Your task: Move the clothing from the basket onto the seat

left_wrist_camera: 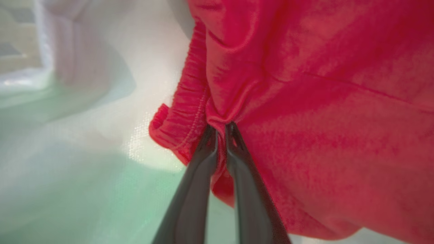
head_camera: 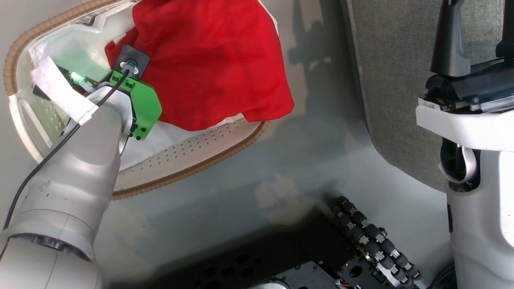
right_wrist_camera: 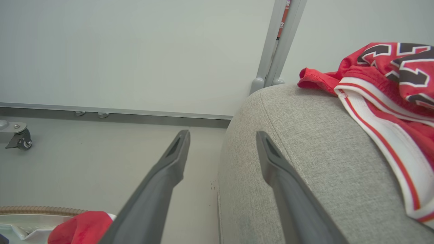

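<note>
The pale grey floor (head_camera: 281,172) carries the basket (head_camera: 192,168), with a strip of floor between it and the seat (head_camera: 393,100). Over the basket's white liner (left_wrist_camera: 101,101), the left claw (left_wrist_camera: 221,130) is pinched narrow on a fold of the plain red garment (head_camera: 209,60), just beside its elastic hem. The cloth spills over the basket's rim on the seat side. The right claw (right_wrist_camera: 222,139) stands wide, holding nothing, at the seat's rounded edge. Farther along the seat top lies the jersey (right_wrist_camera: 390,84). Beyond, a plain pale wall (right_wrist_camera: 135,51) meets the floor at a grey skirting strip, with a caster (right_wrist_camera: 20,140) near its foot.
</note>
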Tool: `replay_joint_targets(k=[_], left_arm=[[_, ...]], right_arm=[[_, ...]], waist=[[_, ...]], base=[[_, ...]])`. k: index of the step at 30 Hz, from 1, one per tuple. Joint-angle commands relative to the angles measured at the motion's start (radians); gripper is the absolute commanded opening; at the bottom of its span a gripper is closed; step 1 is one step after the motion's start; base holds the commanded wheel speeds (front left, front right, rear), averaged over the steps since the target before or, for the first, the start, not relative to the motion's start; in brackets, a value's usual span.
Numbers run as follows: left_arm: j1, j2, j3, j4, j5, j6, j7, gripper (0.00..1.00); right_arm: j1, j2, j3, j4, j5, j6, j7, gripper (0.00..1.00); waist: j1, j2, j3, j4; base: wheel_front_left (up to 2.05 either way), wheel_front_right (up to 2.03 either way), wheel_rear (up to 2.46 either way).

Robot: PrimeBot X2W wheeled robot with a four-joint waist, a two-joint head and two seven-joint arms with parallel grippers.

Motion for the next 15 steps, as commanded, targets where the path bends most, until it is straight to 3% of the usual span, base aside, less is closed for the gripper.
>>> replay_joint_targets(k=[1, 6, 15], left_arm=[[-0.001, 0.007, 0.000, 0.004, -0.009, 0.011, 0.001, 0.00], [0.004, 0.001, -0.002, 0.008, -0.019, 0.012, -0.023, 0.00], [0.071, -0.052, -0.023, -0.008, -0.039, -0.031, -0.130, 0.00]], right_arm=[[-0.002, -0.002, 0.000, 0.001, 0.005, -0.001, 0.000, 1.00], [-0.010, -0.002, 0.000, 0.010, 0.003, -0.001, 0.000, 1.00], [0.020, -0.002, -0.012, 0.048, -0.049, -0.001, 0.000, 1.00]], waist=[[-0.0001, -0.0001, -0.002, -0.001], [-0.0001, -0.0001, -0.010, -0.003], [-0.0001, -0.0001, -0.120, 0.057]], base=[[0.00, 0.00, 0.00], [0.00, 0.00, 0.00], [0.00, 0.00, 0.00]])
